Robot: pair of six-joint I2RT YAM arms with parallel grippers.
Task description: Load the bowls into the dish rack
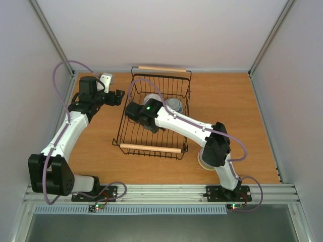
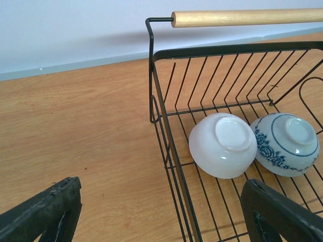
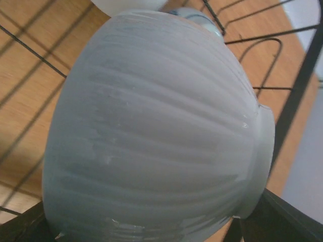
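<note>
Grey bowl [image 3: 151, 131]: ribbed and glossy, tipped on its side; seemingly clamped between the fingers of the right gripper [image 3: 146, 222], held above the rack.
Dish rack [image 1: 161, 83]: black wire, oblong, fitted with pale wooden bar handles [image 1: 151, 148]; set mid-table.
Rack contents: a plain white bowl [image 2: 223, 144] and a blue-flowered bowl [image 2: 286, 143], both upturned, side by side in a far corner.
Left gripper [image 2: 161, 201]: fingers spread wide, nothing held, just outside the rack's left wall.
Yellowish bowl [image 1: 203, 162]: partly hidden under the right arm, outside the rack.
Table [image 1: 242, 126]: orange-brown wood grain.

Overhead plus wrist close-ups, rack [image 1: 151, 148] shared
</note>
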